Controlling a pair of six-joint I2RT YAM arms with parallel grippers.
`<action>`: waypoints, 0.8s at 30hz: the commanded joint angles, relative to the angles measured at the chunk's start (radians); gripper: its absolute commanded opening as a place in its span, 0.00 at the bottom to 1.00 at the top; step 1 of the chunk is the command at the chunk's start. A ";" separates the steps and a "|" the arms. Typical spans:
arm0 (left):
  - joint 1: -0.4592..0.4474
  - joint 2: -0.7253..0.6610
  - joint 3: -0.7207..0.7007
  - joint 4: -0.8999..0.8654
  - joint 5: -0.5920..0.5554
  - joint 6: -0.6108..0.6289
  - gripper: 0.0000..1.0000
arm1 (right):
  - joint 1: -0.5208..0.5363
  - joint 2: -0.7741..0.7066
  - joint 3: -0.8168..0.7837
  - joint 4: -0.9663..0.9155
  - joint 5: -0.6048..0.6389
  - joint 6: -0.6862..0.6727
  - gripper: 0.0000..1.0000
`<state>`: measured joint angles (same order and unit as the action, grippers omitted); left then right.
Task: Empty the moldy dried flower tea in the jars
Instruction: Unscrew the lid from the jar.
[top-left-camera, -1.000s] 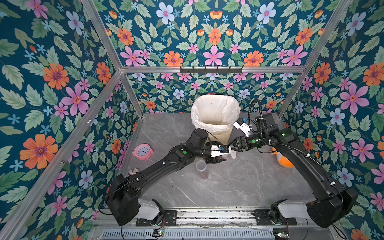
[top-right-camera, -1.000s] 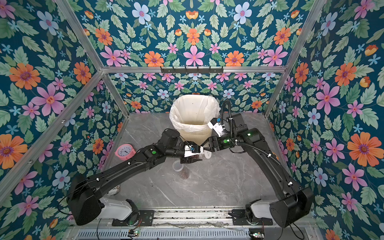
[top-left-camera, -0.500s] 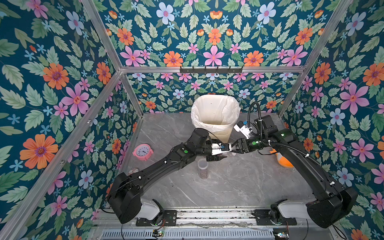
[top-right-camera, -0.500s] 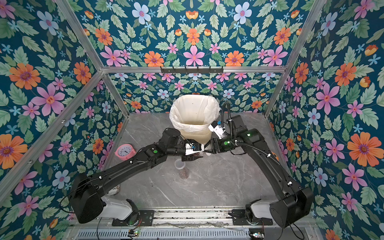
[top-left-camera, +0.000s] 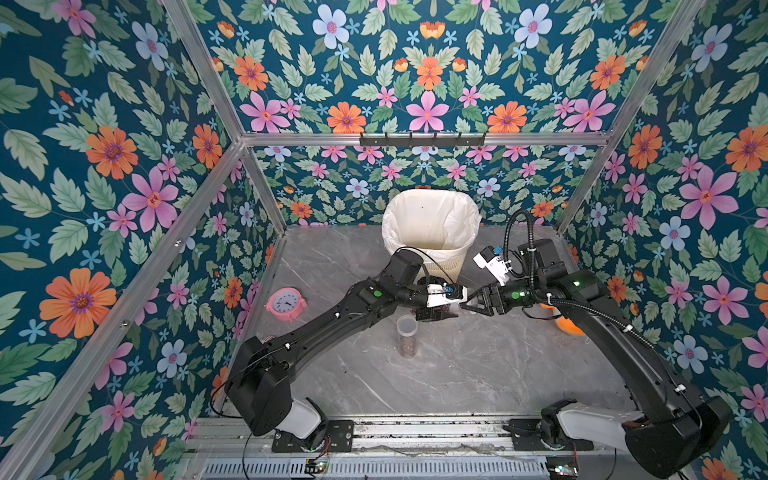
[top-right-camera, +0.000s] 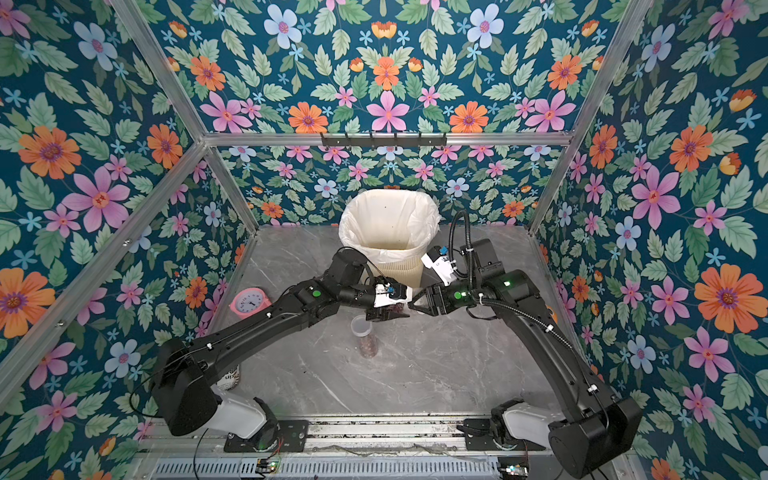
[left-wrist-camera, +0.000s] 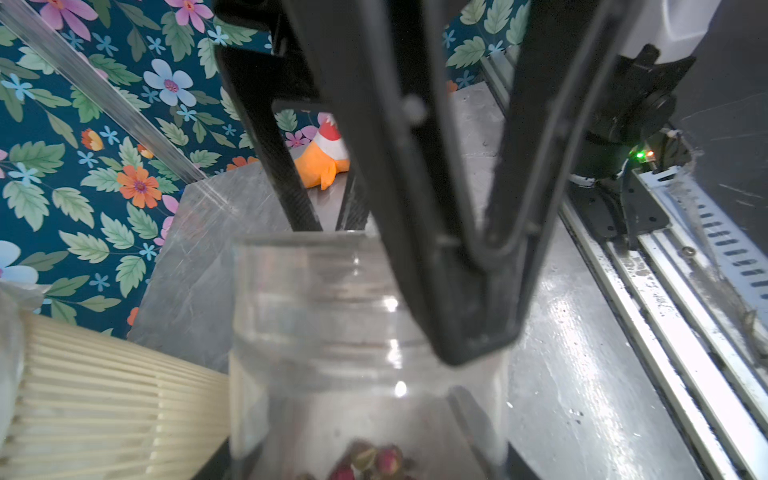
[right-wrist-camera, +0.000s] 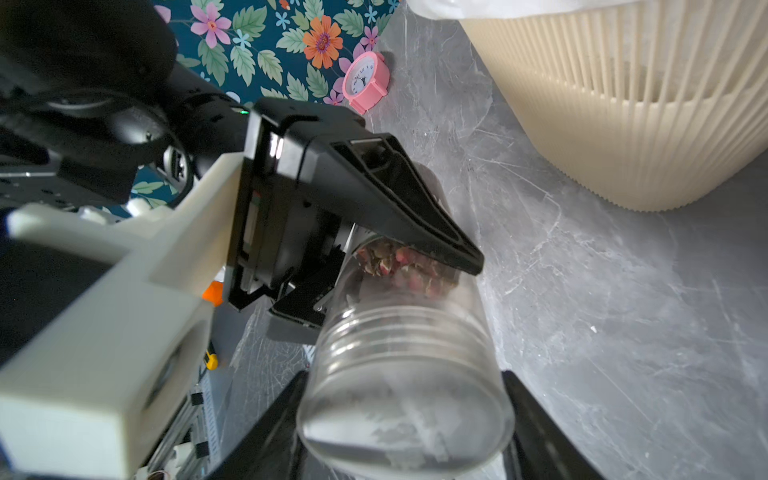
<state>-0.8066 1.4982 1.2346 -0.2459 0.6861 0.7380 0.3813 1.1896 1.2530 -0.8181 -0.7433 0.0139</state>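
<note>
Far left: pink clock (top-left-camera: 286, 304) on the grey marble table (top-left-camera: 457, 374), near the wall. A printed can (top-right-camera: 230, 378) is mostly hidden behind the left arm base.

Left arm reaches to table centre. Narrow jar (top-left-camera: 406, 338) stands upright on the table with its clear lid on, just in front of the left gripper (top-left-camera: 444, 311) and apart from it. Reddish-brown dried flower tea (top-left-camera: 407, 348) fills its lower part.

Left gripper is clamped on the wide jar (right-wrist-camera: 407, 353), which is held on its side off the table in front of the bin. The black fingers (right-wrist-camera: 415, 199) squeeze the jar's base end from two sides. Pinkish-red buds (right-wrist-camera: 399, 266) are bunched at that base end between the fingers; the rest of the jar looks clear. The threaded end points at the right gripper; cannot tell if a lid is on it.

Behind, the cream ribbed bin (top-left-camera: 444, 262) with its white liner stands upright at the back centre of the table.

Right gripper (top-left-camera: 464, 305) is tip to tip with the left one. Its fingers (right-wrist-camera: 536, 415) are apart, one on each side of the wide jar's threaded end. They press on it.

Far right: orange toy (top-left-camera: 565, 324) on the table, partly behind the right arm
</note>
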 joint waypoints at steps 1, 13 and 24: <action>0.008 0.006 0.020 0.024 0.066 -0.036 0.51 | 0.013 -0.030 -0.028 0.008 -0.073 -0.178 0.23; 0.015 0.044 0.087 -0.075 0.128 0.004 0.51 | 0.077 -0.061 -0.072 -0.046 -0.038 -0.471 0.18; 0.015 0.050 0.075 -0.023 0.097 0.005 0.51 | 0.086 -0.192 -0.160 0.123 -0.023 -0.409 0.80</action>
<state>-0.7944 1.5524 1.3109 -0.3981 0.8471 0.7643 0.4587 1.0168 1.0973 -0.6830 -0.6632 -0.4427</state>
